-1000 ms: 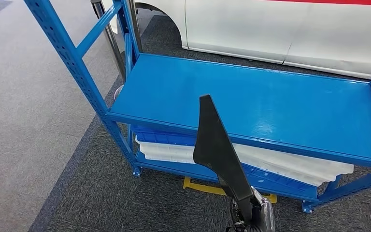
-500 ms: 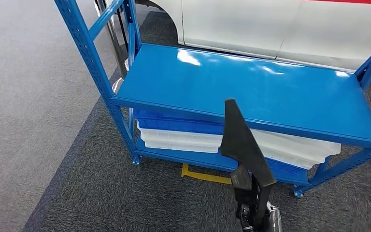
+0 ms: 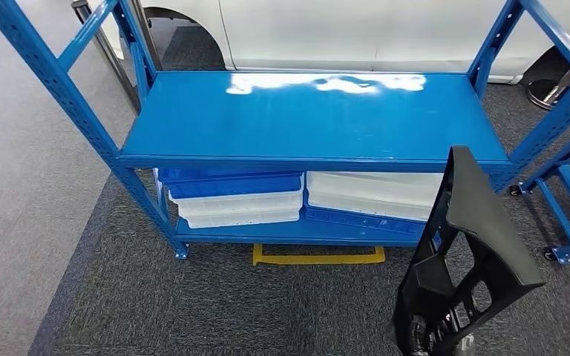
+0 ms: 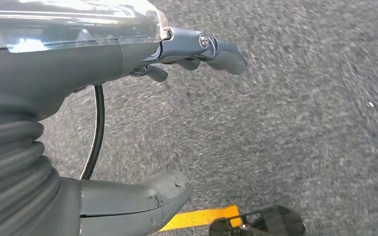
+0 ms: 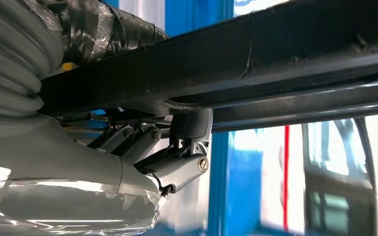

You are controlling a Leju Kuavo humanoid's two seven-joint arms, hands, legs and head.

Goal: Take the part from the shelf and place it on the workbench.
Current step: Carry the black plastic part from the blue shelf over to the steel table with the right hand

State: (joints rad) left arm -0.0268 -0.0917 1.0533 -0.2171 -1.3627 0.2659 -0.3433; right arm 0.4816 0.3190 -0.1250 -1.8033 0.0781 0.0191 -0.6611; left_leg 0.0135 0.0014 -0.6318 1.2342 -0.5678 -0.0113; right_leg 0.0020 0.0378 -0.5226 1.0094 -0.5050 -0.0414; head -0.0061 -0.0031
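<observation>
Item: black part (image 3: 466, 259), long and ribbed, held upright in the right hand (image 5: 142, 147), fingers wrapped on its lower end, in front of the blue shelf (image 3: 312, 126) and above the grey carpet (image 3: 193, 311). Left hand (image 4: 142, 123): hangs over carpet, fingers apart, holding nothing. Handling advice: keep the grip firm and the part upright, clear of the shelf posts, while carrying it to the workbench.

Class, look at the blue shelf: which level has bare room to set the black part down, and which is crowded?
The top shelf board is bare between its blue posts. The bottom level is crowded with blue and white bins. The right robot hand holds the black part.
</observation>
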